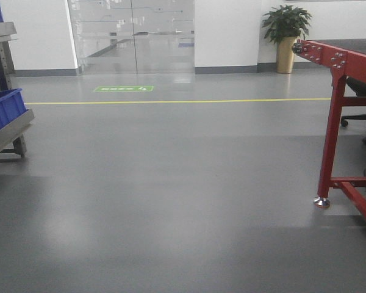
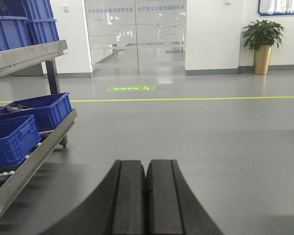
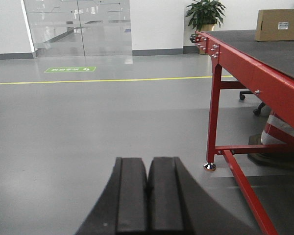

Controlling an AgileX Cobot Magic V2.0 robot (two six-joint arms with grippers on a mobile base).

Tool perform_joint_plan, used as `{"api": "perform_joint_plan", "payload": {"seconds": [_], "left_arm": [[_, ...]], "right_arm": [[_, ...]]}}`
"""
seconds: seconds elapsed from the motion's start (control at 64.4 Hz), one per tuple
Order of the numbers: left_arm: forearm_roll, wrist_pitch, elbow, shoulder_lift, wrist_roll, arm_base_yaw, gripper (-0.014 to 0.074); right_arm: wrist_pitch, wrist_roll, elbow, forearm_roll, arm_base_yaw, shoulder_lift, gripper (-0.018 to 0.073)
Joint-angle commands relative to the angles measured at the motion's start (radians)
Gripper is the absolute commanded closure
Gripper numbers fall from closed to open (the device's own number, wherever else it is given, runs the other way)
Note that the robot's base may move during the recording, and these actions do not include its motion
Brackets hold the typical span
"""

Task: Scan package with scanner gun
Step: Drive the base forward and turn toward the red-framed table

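The package (image 3: 279,24), a plain brown cardboard box with a small white label, sits on the far right part of the red-framed table (image 3: 245,73) in the right wrist view. The scanner gun is out of view. My right gripper (image 3: 147,164) is shut with nothing in it, low over the grey floor, left of the table and well short of the package. Likewise shut and empty, my left gripper (image 2: 146,166) points across the open floor. Neither gripper shows in the front view.
A metal rack (image 2: 34,142) with several blue bins (image 2: 36,110) stands at the left. The red table's leg (image 1: 328,140) stands at the right, an office chair (image 1: 361,116) behind it. A yellow floor line (image 1: 171,101), glass doors (image 1: 131,36) and a potted plant (image 1: 287,36) lie ahead.
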State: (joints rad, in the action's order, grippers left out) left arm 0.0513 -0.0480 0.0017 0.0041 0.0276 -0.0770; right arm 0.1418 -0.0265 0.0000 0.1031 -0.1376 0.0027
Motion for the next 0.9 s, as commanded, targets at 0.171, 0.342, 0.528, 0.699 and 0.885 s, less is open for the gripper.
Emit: {"api": "perform_joint_plan", "payload": {"seconds": [0.171, 0.342, 0.528, 0.699, 0.885], "left_arm": [[-0.003, 0.021, -0.002, -0.004, -0.005, 0.007, 0.0707], [-0.003, 0.021, -0.002, -0.004, -0.005, 0.007, 0.0707], [-0.003, 0.021, -0.002, -0.004, -0.005, 0.007, 0.0707], [-0.003, 0.021, -0.002, -0.004, -0.005, 0.007, 0.0707], [-0.003, 0.021, -0.002, -0.004, -0.005, 0.003, 0.0707]], "right_arm": [[-0.018, -0.003, 0.0, -0.004, -0.006, -0.003, 0.0711], [-0.018, -0.003, 0.0, -0.004, -0.006, -0.003, 0.0711], [-0.018, -0.003, 0.0, -0.004, -0.006, -0.003, 0.0711], [-0.018, -0.003, 0.0, -0.004, -0.006, -0.003, 0.0711], [-0.018, -0.003, 0.0, -0.004, -0.006, -0.003, 0.0711]]}}
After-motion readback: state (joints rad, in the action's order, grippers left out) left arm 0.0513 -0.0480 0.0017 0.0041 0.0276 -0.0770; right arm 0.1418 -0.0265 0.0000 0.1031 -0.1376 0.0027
